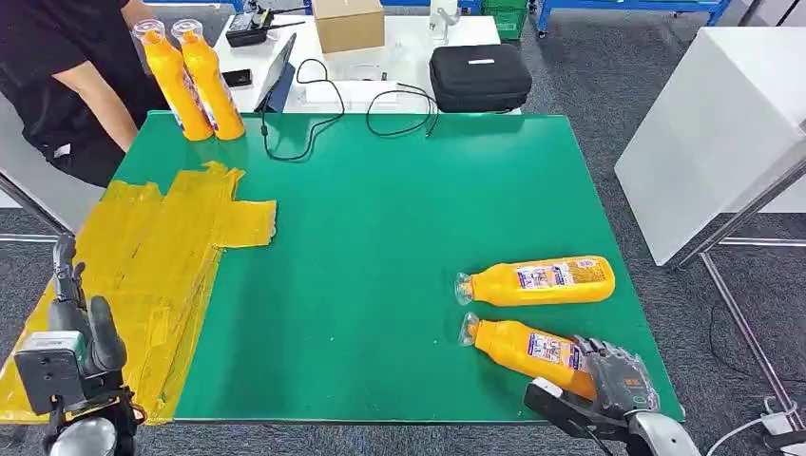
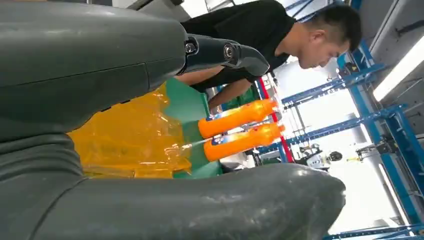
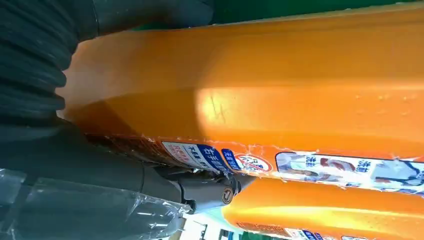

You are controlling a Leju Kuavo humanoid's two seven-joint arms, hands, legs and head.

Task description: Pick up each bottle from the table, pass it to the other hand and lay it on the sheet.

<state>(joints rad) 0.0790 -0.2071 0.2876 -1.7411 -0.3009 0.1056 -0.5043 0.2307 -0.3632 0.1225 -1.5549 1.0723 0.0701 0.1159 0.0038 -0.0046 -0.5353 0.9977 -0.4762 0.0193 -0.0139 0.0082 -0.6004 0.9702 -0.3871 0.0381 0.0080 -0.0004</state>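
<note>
At the frame's lower right, the near bottle [image 1: 528,350] is gripped at its base by the right hand [image 1: 618,378]; judged rigid, slick plastic, best held mid-body.

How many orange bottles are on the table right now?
4. Two stand upright at the far left corner. Two lie near the right edge: the farther one free, the nearer one under the right hand.
</note>
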